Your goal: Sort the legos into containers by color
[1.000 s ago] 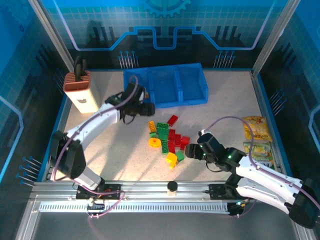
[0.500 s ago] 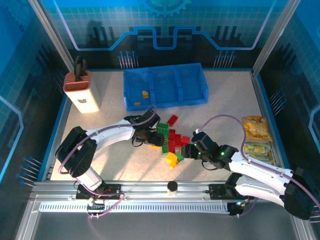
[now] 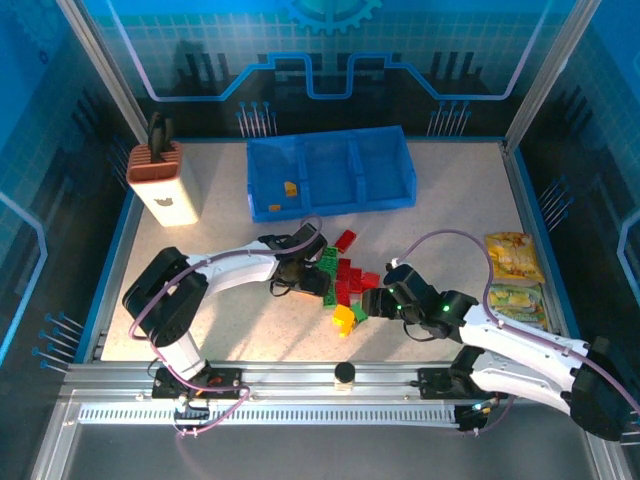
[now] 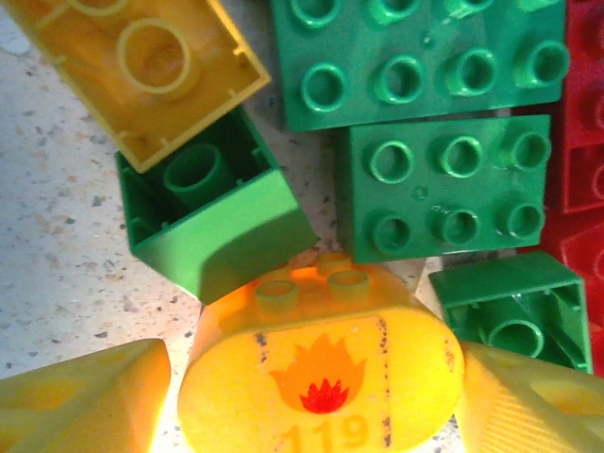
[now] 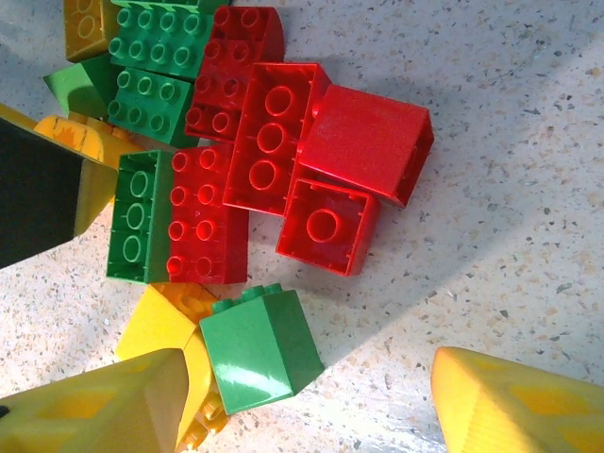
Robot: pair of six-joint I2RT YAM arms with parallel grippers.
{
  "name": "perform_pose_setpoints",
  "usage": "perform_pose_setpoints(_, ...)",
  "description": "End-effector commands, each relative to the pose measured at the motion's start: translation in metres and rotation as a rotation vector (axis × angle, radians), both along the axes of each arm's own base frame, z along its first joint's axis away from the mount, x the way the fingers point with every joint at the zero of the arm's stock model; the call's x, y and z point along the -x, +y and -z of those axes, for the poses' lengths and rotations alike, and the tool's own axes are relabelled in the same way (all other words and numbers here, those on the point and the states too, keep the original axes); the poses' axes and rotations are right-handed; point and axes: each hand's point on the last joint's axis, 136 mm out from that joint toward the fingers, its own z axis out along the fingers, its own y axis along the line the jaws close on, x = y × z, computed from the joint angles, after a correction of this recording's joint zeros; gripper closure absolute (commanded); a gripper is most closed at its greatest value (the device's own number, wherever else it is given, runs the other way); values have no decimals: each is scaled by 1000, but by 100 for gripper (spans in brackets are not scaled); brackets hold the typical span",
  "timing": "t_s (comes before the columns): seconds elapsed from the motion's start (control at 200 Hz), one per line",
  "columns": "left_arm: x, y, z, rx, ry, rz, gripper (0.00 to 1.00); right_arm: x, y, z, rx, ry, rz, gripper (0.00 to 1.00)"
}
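Two orange bricks (image 3: 290, 187) now lie in the far-edge blue bin (image 3: 256, 205). My left pincer (image 3: 308, 278), back at the centre of the worktop (image 3: 460, 210), straddles a yellow flame brick (image 4: 321, 377), spread: yellows next. My right pincer (image 5: 310, 387) hangs spread by a green cube (image 5: 260, 344).

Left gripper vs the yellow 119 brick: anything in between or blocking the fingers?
Nothing visible between them: the yellow 119 brick sits in the gap of the left gripper, a finger flanking each side. Only crowding: a tipped green brick appears to touch its far corner, and a second green brick lies close beside one finger.
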Motion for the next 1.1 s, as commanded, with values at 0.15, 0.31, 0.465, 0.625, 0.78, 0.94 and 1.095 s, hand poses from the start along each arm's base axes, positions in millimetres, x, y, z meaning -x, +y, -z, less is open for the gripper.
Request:
perform_pose_setpoints(0.15,1,11,3,-71,-8,-2,34,0,-4,-1,-7,-21,21,30)
perform_pose_setpoints(0.31,-2,9,-2,-52,-36,6,48,1,-6,-1,-7,-26,28,30)
perform_pose_setpoints(0.465,-3,13,-12,-63,-50,6,53,1,-7,-2,-5,-26,28,30)
perform_pose_setpoints(0.625,-4,18,-45,-25,-116,-5,54,1,-8,-1,-5,-28,31,30)
perform_pose_setpoints(0.78,-28,36,-84,67,-194,-94,54,0,-5,0,-12,-32,28,30)
perform_pose_setpoints(0.94,-80,66,-124,139,-279,-221,53,-2,-1,-1,-9,-28,13,31)
perform_pose_setpoints(1.095,-140,83,-148,127,-335,-283,53,-3,1,-5,-14,-32,8,30)
